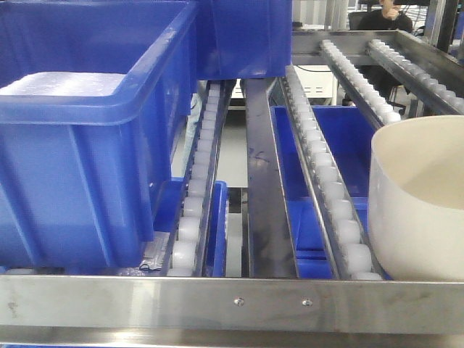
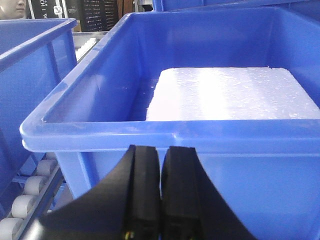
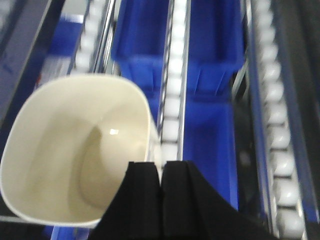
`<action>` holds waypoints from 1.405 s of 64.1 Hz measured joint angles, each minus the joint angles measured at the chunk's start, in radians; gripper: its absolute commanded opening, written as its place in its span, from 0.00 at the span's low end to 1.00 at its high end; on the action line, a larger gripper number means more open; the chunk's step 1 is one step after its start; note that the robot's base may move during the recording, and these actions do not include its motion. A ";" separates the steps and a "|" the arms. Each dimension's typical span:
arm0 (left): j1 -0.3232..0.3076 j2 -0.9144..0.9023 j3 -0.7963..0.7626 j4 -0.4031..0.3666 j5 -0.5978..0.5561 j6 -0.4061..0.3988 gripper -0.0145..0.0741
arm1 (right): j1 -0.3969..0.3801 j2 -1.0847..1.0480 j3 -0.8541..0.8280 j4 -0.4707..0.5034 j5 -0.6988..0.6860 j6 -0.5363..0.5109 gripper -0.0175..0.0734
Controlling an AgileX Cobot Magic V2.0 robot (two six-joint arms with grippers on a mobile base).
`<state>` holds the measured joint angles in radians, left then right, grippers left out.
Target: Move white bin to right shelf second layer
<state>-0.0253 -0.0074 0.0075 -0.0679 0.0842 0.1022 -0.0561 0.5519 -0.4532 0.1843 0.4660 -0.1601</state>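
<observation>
Both jaw pairs are sitting closed: your right gripper [image 3: 161, 182] is empty, the white bin [image 3: 75, 150] resting on the roller tracks [image 1: 326, 181]; next, open the right gripper and grasp the bin.

large blue crate [image 1: 87, 138] sat at left on the rollers, a white foam slab [image 2: 235, 95] lying inside | second blue crate [image 1: 246, 36] stood behind it | further blue crates [image 1: 319, 145] lay on the level below, seen between the tracks | person in black [image 1: 384, 16] at far back
</observation>
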 measured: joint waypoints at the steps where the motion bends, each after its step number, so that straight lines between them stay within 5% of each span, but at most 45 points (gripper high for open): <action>1: 0.000 0.000 0.000 0.000 0.000 0.000 0.26 | 0.000 -0.009 0.007 0.000 -0.009 0.000 0.26; 60: 0.000 0.000 0.000 0.000 0.000 0.000 0.26 | 0.046 -0.194 0.147 -0.005 -0.176 0.000 0.26; 90: 0.000 0.000 0.000 0.000 0.000 0.000 0.26 | 0.054 -0.558 0.411 -0.053 -0.229 0.045 0.26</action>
<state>-0.0253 -0.0074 0.0075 -0.0679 0.0842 0.1022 -0.0018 -0.0064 -0.0424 0.1313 0.2373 -0.1147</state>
